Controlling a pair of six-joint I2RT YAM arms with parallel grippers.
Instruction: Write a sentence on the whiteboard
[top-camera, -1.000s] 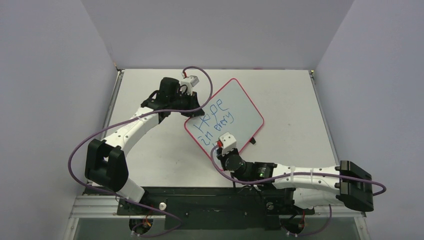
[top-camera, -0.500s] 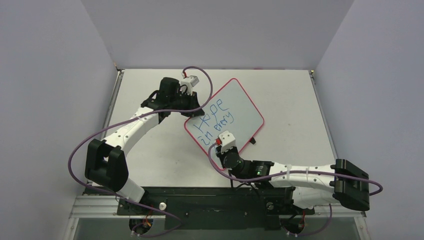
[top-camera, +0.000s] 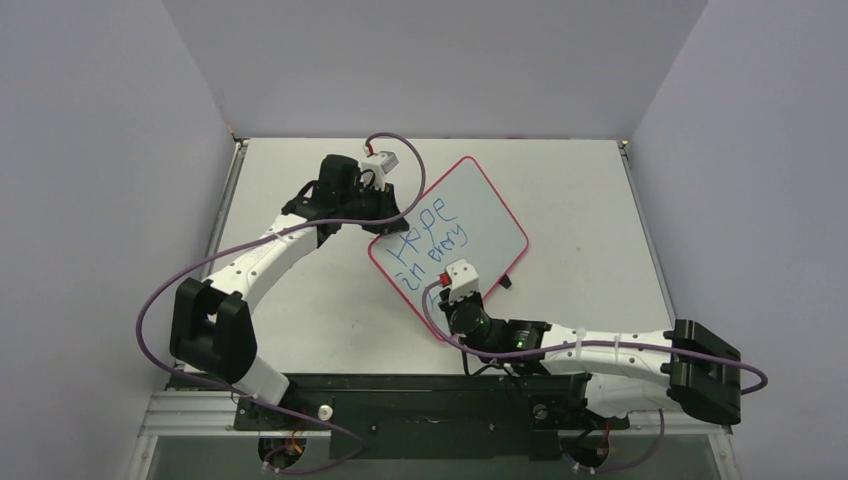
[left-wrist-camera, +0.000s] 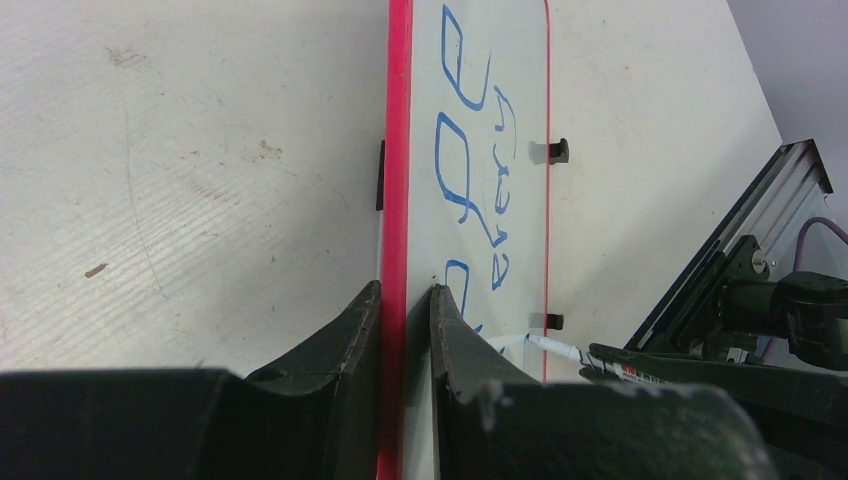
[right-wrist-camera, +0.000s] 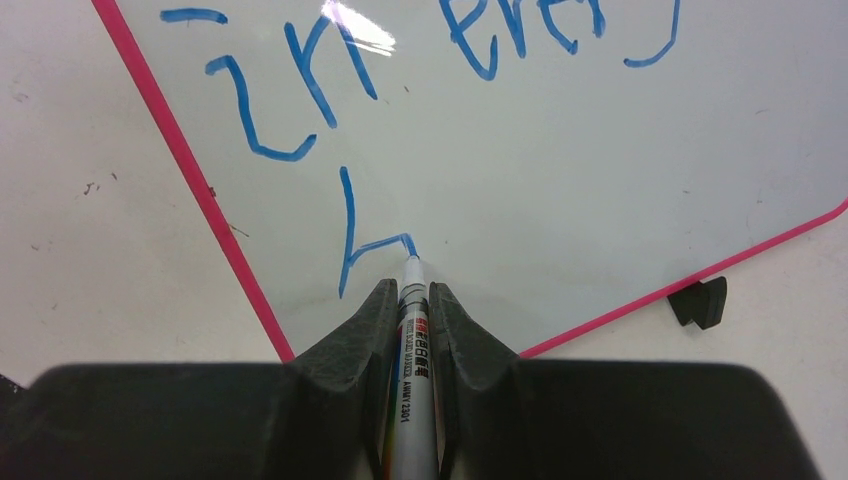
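The whiteboard lies tilted on the table, white with a red-pink rim. The sentence in blue reads "Hope" and "in every", with a half-drawn letter starting a third line. My left gripper is shut on the whiteboard's rim at its far-left edge. My right gripper is shut on a white marker, whose blue tip touches the board at the end of the new stroke. The same marker shows in the left wrist view.
Two small black clips sit on the board's near-right edge; one clip shows in the right wrist view. Bare white tabletop surrounds the board. Grey walls close in on three sides. The arm bases and rail line the near edge.
My right gripper has shifted slightly forward along the board's near corner, drawing the stroke of the third line further. The left arm and board have not moved.
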